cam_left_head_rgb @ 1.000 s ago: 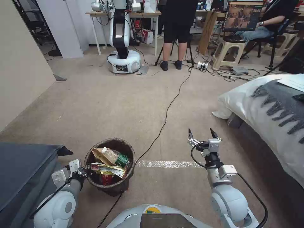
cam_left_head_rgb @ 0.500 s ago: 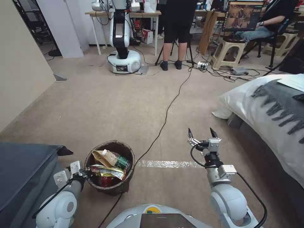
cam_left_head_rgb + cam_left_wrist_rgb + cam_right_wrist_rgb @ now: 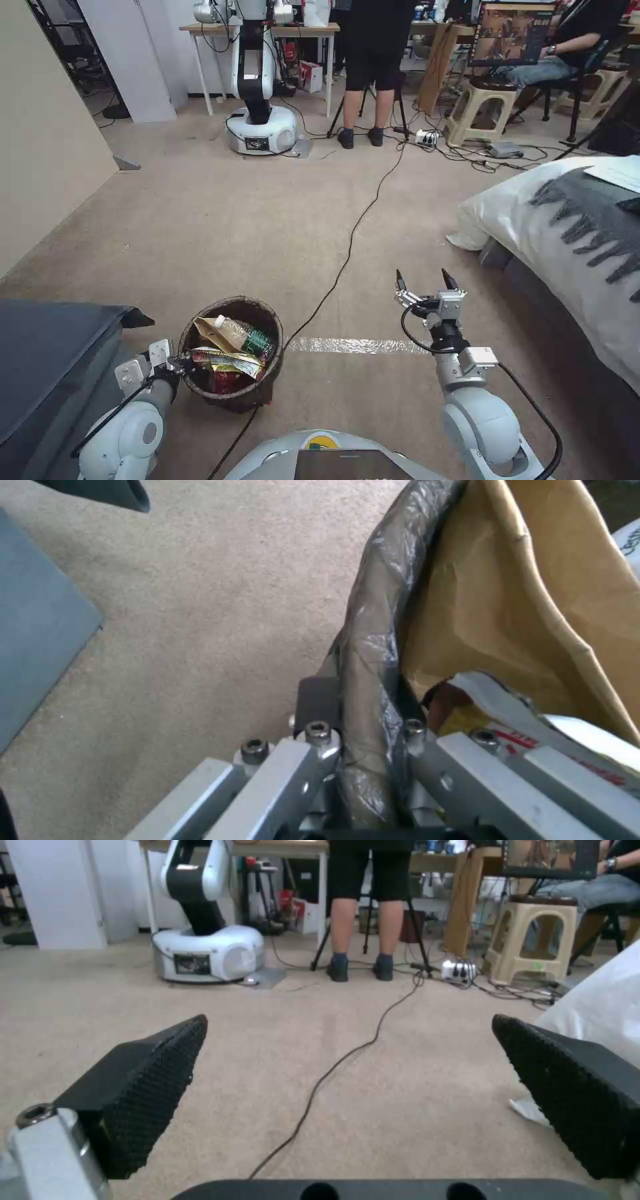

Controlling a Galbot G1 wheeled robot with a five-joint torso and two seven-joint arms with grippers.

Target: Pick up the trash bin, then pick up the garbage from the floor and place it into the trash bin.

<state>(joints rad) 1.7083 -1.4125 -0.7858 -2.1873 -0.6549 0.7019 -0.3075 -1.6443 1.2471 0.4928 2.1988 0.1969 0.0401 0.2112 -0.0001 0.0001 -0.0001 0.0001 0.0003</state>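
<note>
Since the left gripper pinches only the bag-lined rim of the small round trash bin, expect flex; the right gripper hangs spread, empty.

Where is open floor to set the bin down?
Bare carpet lies between the black cable and the grey box, ahead of the trash bin held by the left gripper. Crowded: far cables, bed beside the right gripper.

Light: you get even, bright indoor lighting, soft shadows.
Glare: tape strip on the carpet shines.
Blur: your left wrist view is soft.
</note>
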